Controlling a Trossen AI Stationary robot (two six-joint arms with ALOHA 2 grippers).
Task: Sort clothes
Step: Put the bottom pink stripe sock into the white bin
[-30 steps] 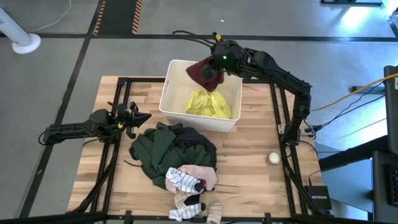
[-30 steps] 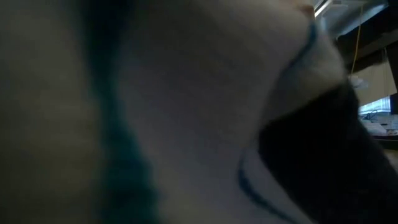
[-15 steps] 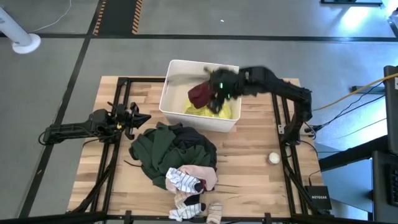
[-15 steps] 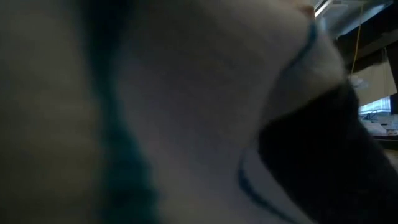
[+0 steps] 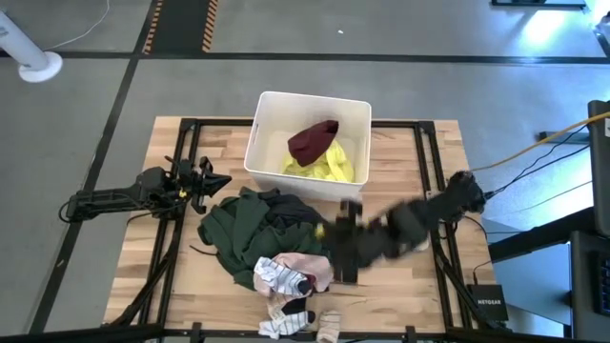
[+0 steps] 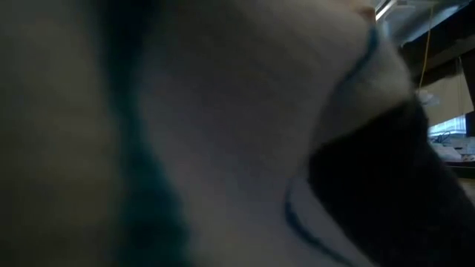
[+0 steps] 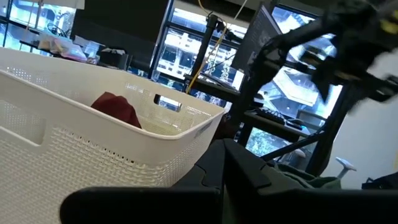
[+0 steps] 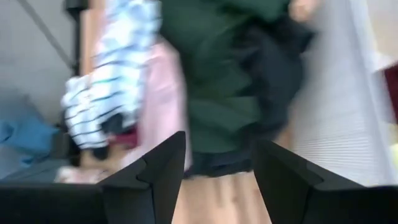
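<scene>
A maroon garment (image 5: 313,141) lies on a neon yellow top (image 5: 329,166) inside the white bin (image 5: 262,157); it also shows in the left wrist view (image 7: 115,108). A pile of dark green (image 5: 238,229), black, pale pink (image 5: 307,265) and striped white (image 5: 276,274) clothes lies on the table in front of the bin. Socks (image 5: 291,319) lie at the near edge. My right gripper (image 5: 335,250) is open and empty just right of the pile; its wrist view shows the green cloth (image 8: 214,74) ahead. My left gripper (image 5: 212,177) waits at the table's left.
The white bin stands at the table's far middle. The low view is blocked by cloth right against the camera (image 6: 223,133). Dark frame rails (image 5: 424,181) run along the table's sides.
My right gripper has let go of the maroon garment over the bin; the garment has dropped onto the yellow top. The gripper has then swung fast toward the table's near edge, down to the right side of the clothes pile.
</scene>
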